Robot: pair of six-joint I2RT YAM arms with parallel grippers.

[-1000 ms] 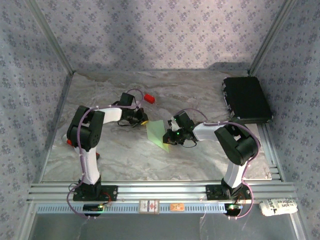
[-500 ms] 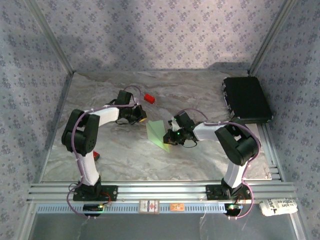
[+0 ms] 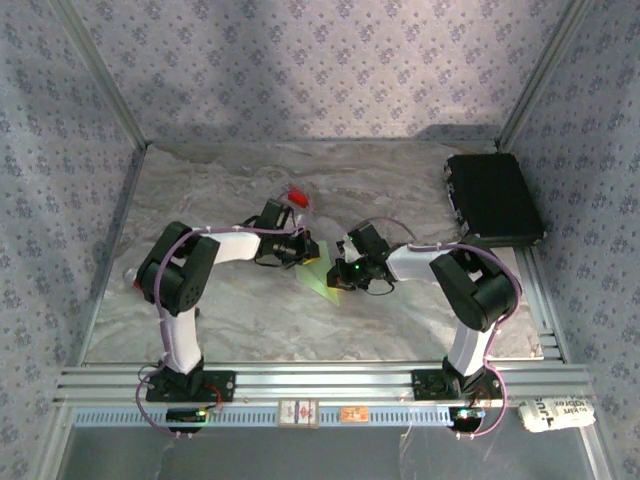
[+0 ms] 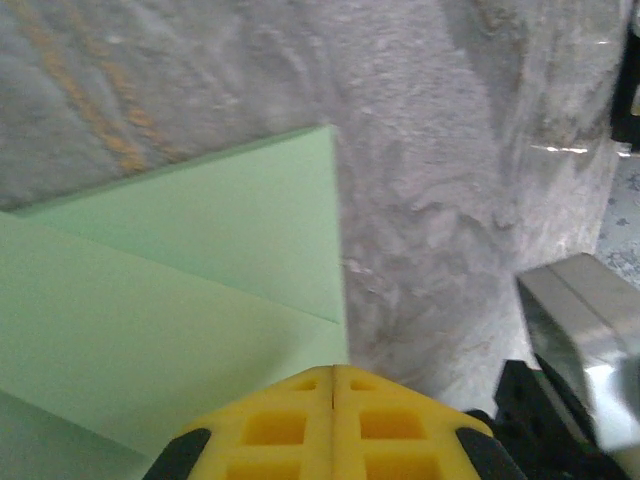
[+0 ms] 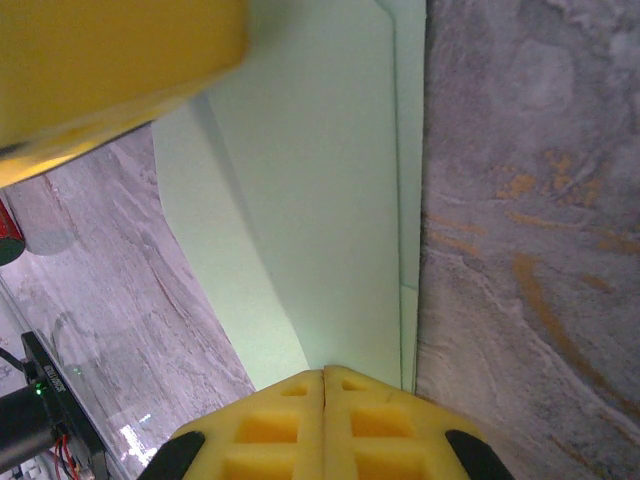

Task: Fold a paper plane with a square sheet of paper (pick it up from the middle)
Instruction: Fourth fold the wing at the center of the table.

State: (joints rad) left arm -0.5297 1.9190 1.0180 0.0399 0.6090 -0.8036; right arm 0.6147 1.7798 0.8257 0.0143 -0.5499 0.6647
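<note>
Mid-fold step, prob. L pincer point(image 4: 333, 374) and R pincer point(image 5: 323, 376) both fully closed, empty-looking, tips on folded paper point(image 4: 180, 290). Next you need a firm crease press, no sliding.

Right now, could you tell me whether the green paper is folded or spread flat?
Folded: the green paper lies in overlapping layers, one flap's straight edge crossing it in the left wrist view.

Dim overhead view, brighter patch on back wall point(image 3: 320, 70) — wrist views soft, left end effector point(image 4: 333, 380) blurred
</note>
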